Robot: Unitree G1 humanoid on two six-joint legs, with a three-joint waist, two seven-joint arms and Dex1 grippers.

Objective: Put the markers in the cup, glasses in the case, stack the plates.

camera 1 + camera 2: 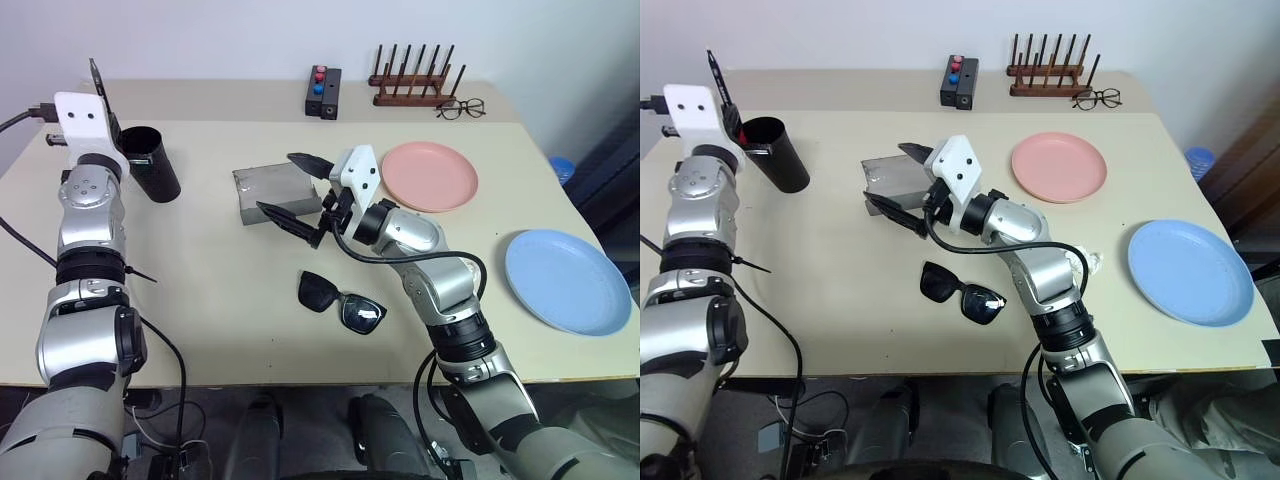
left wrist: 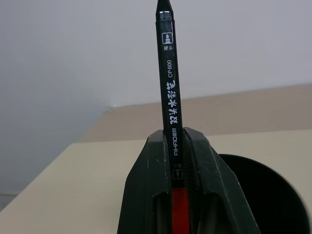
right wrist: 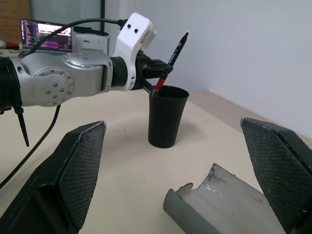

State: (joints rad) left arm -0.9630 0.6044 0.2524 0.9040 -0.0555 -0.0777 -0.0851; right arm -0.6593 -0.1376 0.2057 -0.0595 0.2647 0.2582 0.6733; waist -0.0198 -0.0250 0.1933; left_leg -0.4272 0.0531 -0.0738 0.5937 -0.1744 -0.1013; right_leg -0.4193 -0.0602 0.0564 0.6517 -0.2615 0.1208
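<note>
- Across the beige rectangular tabletop (image 1: 230, 310) I see everything spread out, with its far edge against a white wall.
- On my right side lies the light blue round shallow plate (image 1: 566, 280), near the tabletop's right edge and well apart from the salmon pink round shallow plate (image 1: 430, 175), which sits farther back, just right of the right arm's wrist.
- Near the middle lies the grey rectangular hinged glasses case (image 1: 275, 190), open, its ragged-edged lid showing in the right wrist view.
- At far left stands the tall black tapered plastic cup (image 1: 152, 160), upright and matte.
- My right hand (image 1: 295, 195) hovers well above the grey case with its two black fingers spread wide, holding nothing.
- My left hand (image 3: 158, 80) hangs at the cup's rim, clamped tight on the thin black marker with a red end (image 2: 168, 78); the red end sits between the fingers at the rim, and the black tip points up.
- Black-framed sunglasses with dark lenses (image 1: 340, 302) lie folded on the near side of the case, apart from it.
- At the far edge sit a small black box with red and blue buttons (image 1: 322, 92), a dark wooden peg rack (image 1: 415, 80) and thin-framed clear-lens eyeglasses (image 1: 461, 108).
</note>
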